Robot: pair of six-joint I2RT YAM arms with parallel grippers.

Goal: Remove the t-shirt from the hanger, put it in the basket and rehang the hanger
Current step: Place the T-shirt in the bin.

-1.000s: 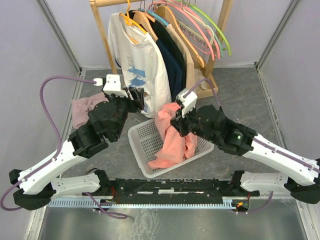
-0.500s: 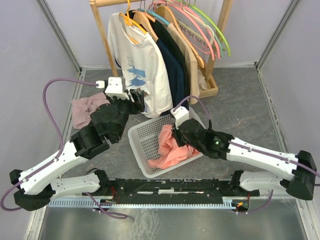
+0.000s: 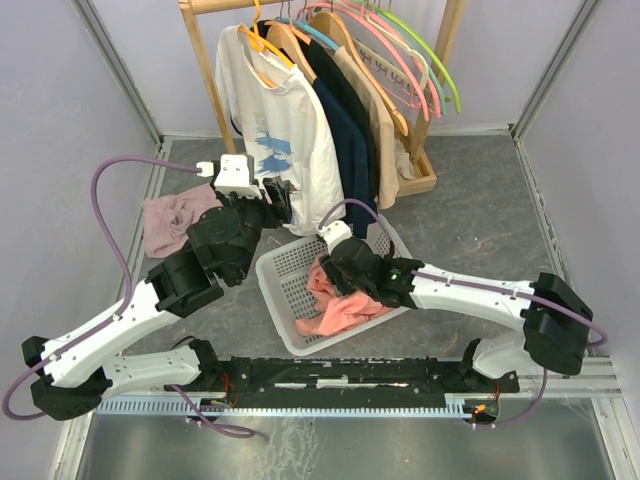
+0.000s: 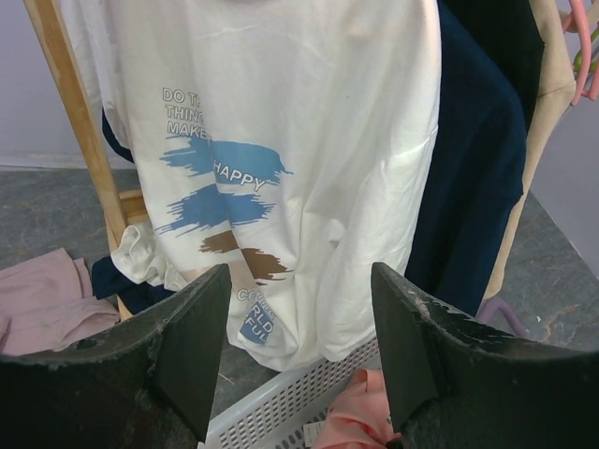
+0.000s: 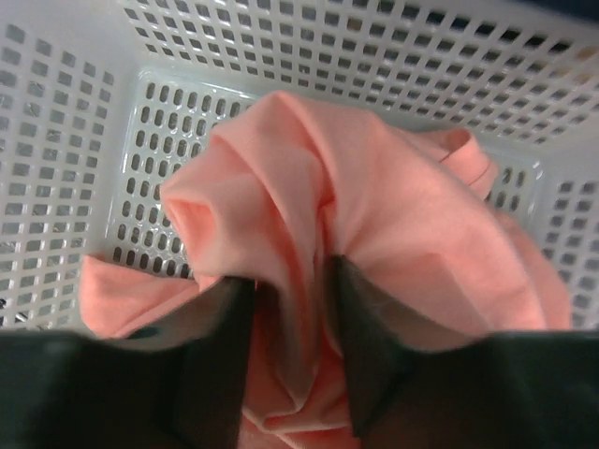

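A salmon-pink t-shirt (image 3: 340, 303) lies bunched in the white mesh basket (image 3: 275, 285), off any hanger. My right gripper (image 3: 327, 278) reaches down into the basket. In the right wrist view its jaws (image 5: 285, 290) stand apart, with a loose fold of the pink t-shirt (image 5: 374, 196) between them. My left gripper (image 3: 280, 195) hangs open in front of a white printed t-shirt (image 3: 285, 140) on an orange hanger (image 3: 262, 42). The left wrist view shows that white t-shirt (image 4: 299, 140) just beyond the open left gripper (image 4: 299, 276), not touching it.
A wooden rack (image 3: 205, 70) at the back carries navy (image 3: 345, 130) and beige shirts plus several bare pink and green hangers (image 3: 415, 60). A mauve cloth (image 3: 170, 220) lies on the floor at the left. The basket's walls (image 5: 281, 56) close round the right gripper.
My right arm has come down and to the left, lowering the pink t-shirt into the basket, and its jaws have parted. The left arm has barely moved.
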